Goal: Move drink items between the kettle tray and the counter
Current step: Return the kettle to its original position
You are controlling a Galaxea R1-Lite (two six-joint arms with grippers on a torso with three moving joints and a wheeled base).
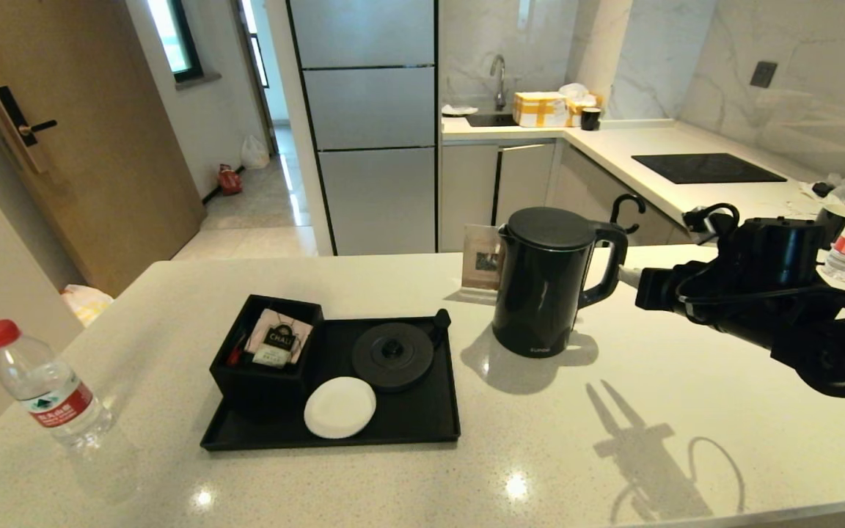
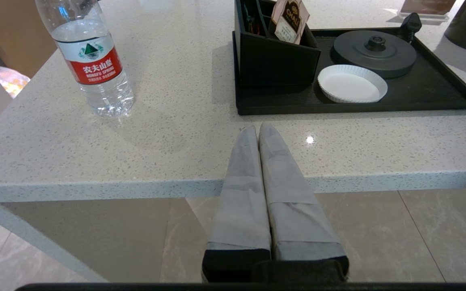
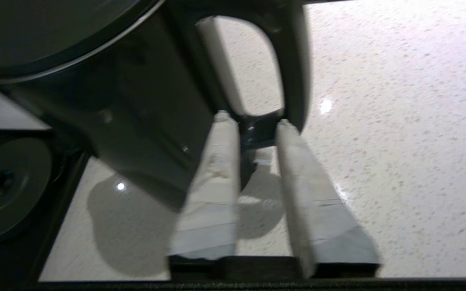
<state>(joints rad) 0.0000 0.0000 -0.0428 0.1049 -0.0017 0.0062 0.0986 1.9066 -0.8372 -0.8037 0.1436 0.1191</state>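
the kettle [image 1: 543, 282] is stood on the counter [image 1: 364, 484], right of the kettle tray [image 1: 437, 433]. the right gripper [image 3: 253, 121] is held spread near its handle [image 3: 293, 81]; the handle should be centred between the fingers before closing.

Right arm [image 1: 767, 293]: matte black housings, boxy wrist block, rounded joint casing near frame edge. Black cable loops over wrist top, another runs along forearm. Right gripper [image 3: 253, 121]: two long tapering fingers [image 3: 212, 190] wrapped in pale grey tape, wrap seams visible, seated in black base bar. Left gripper [image 2: 258, 130]: same grey-wrapped tapering fingers [image 2: 241, 194], black mounts, black bar beneath.
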